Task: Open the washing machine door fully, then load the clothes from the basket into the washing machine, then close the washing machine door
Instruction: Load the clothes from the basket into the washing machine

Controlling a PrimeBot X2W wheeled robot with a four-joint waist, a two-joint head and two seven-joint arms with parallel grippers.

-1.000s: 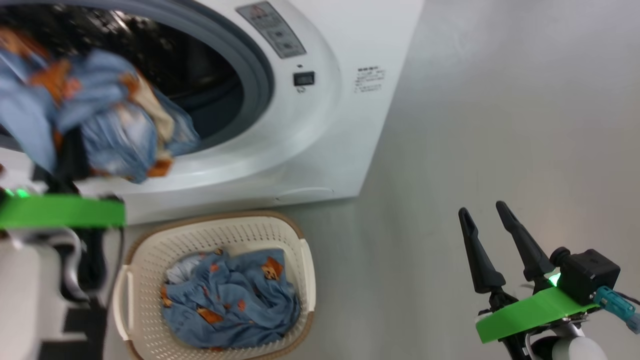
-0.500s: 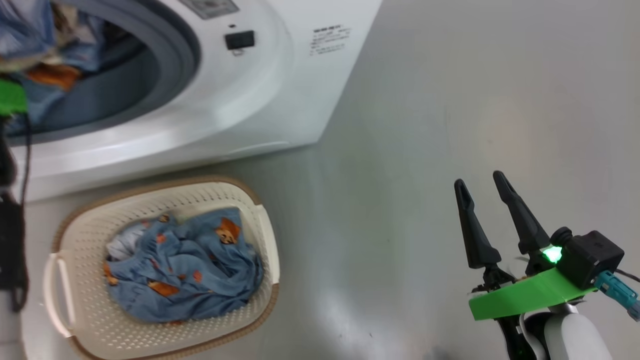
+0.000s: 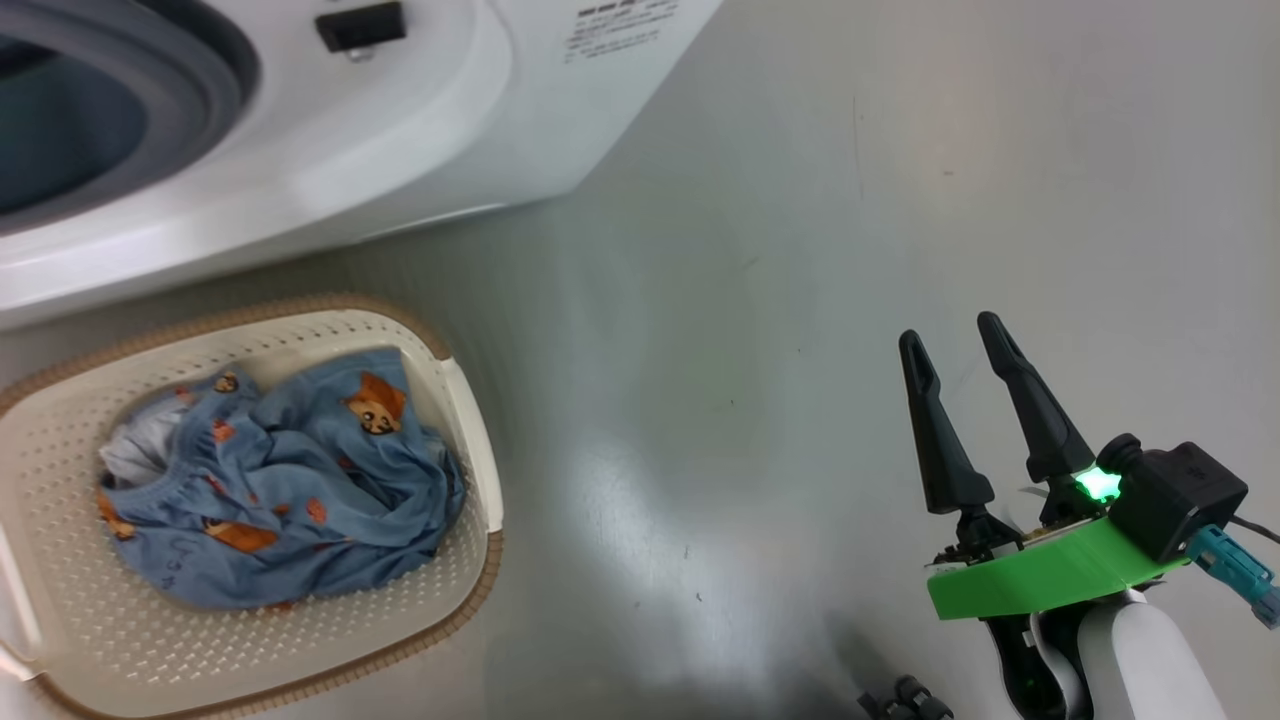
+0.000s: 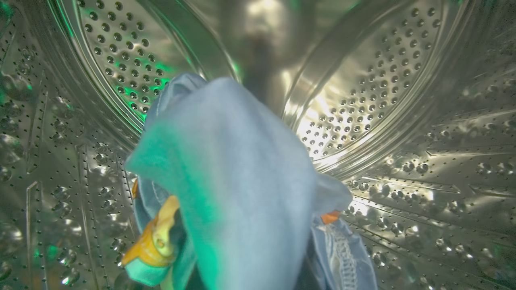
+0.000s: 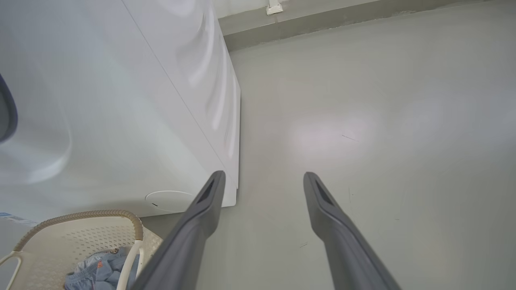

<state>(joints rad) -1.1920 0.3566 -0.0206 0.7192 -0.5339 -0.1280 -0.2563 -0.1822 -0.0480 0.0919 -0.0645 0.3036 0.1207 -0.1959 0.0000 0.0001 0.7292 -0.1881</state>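
light: bright, even | glare: floor (image 3: 620,520), drum (image 4: 342,133) | green cast: clothes (image 4: 225,181) | focus: clothes soft, close-up

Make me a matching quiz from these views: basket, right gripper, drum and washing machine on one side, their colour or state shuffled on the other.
1 basket
2 right gripper
3 drum
4 washing machine

A shiny steel, full of holes
B open, above the floor
C glossy white
D cream, blue clothes inside

Pairs: 1-D, 2-B, 3-A, 4-C
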